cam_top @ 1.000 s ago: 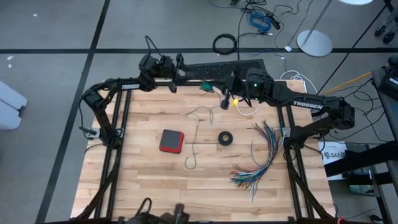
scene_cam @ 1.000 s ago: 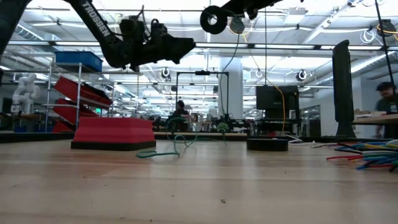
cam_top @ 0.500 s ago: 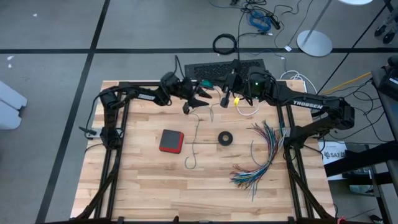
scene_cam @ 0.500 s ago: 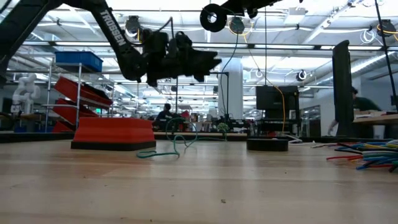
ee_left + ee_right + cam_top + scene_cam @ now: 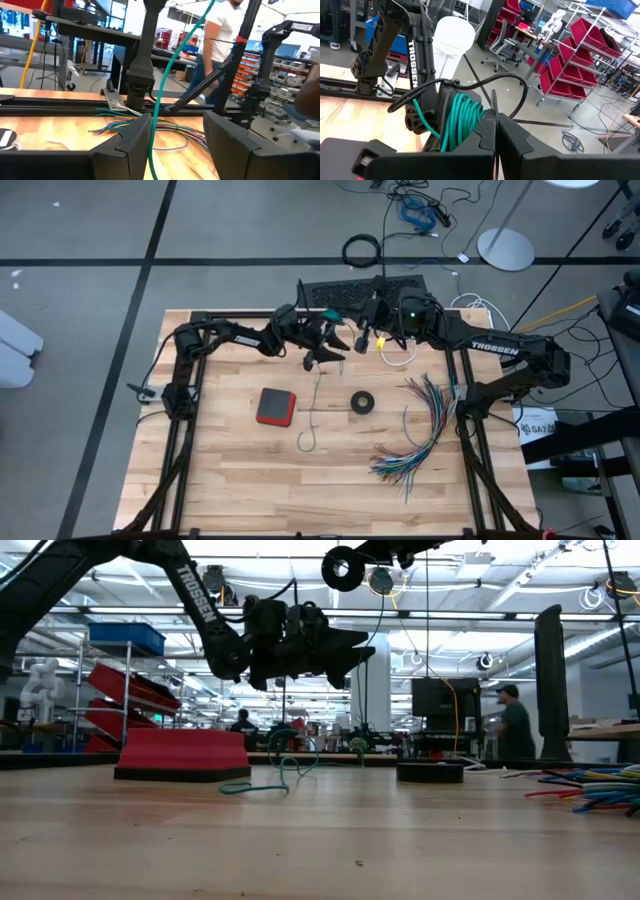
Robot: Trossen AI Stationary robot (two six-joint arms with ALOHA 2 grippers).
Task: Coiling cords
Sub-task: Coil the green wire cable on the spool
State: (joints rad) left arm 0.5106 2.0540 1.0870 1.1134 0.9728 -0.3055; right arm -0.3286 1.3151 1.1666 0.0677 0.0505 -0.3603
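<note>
The teal-green cord is partly wound into a coil [image 5: 461, 120] beside my right gripper [image 5: 495, 131], which is shut and held high over the table's far middle [image 5: 360, 340]. One strand [image 5: 159, 100] drops from the coil between the open fingers of my left gripper [image 5: 175, 135], close to one finger; I cannot tell whether it touches. The cord's free length [image 5: 313, 395] lies in loose curves on the table. My left gripper [image 5: 332, 350] is level, just left of my right gripper. The white cord [image 5: 400, 358] lies at the far right. My right gripper is shut at the teal coil's side [image 5: 472, 127], but its own fingers [image 5: 485, 135] hide the place of contact. The coil is lifted clear of the table. A strand runs down from it to the table.
A red box [image 5: 275, 406] and a black tape ring [image 5: 362, 402] sit mid-table. A fanned bundle of multicoloured wires [image 5: 420, 430] lies at the right. A black slab [image 5: 365, 288] lies along the far edge. People move in the room behind.
My left gripper has moved toward the table's right edge and down, rolling as it went, and has come up to the hanging teal strand, which now runs between its fingers. The cord on the table has stayed where it was.
</note>
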